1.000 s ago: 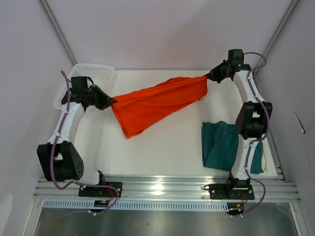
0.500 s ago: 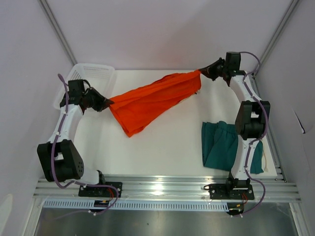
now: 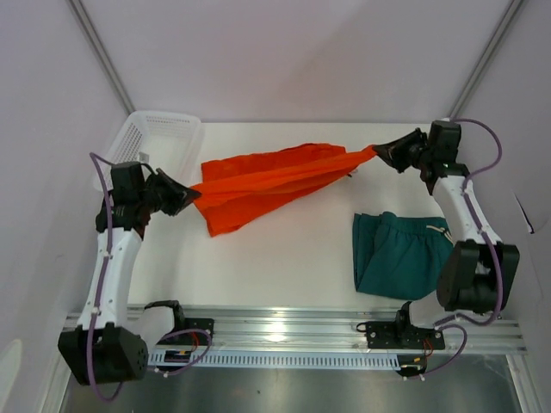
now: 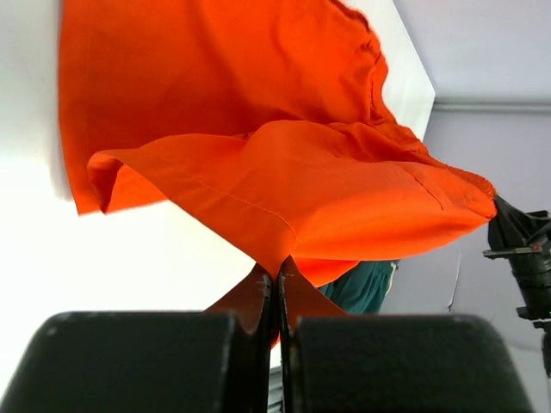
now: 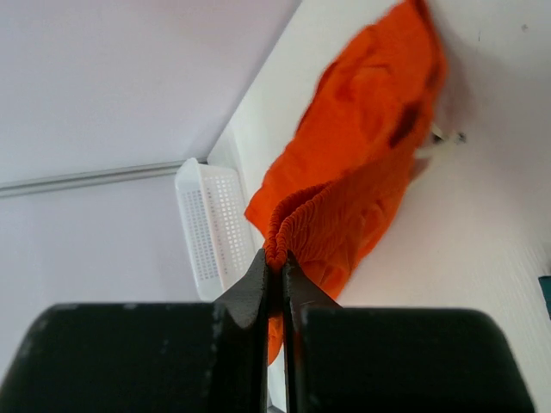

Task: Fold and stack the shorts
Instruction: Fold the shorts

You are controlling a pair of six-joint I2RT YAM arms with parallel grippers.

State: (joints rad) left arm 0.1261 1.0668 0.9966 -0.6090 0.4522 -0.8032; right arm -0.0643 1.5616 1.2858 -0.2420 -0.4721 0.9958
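Observation:
The orange shorts (image 3: 271, 179) hang stretched between both grippers above the table's far half. My left gripper (image 3: 191, 194) is shut on a hem corner at the left; in the left wrist view (image 4: 277, 274) the cloth (image 4: 258, 129) fans out ahead. My right gripper (image 3: 379, 151) is shut on the elastic waistband at the right; the right wrist view (image 5: 275, 258) shows the gathered band (image 5: 344, 181) pinched. The dark teal shorts (image 3: 392, 255) lie folded flat at the table's near right, also visible in the left wrist view (image 4: 362, 288).
A white mesh basket (image 3: 159, 138) stands at the far left corner, also in the right wrist view (image 5: 211, 228). The white table (image 3: 275, 267) is bounded by walls behind and to both sides, with a metal rail at the near edge.
Both arms have swung nearer and further apart with the orange shorts. The shorts are pulled tighter and hang higher over the table.

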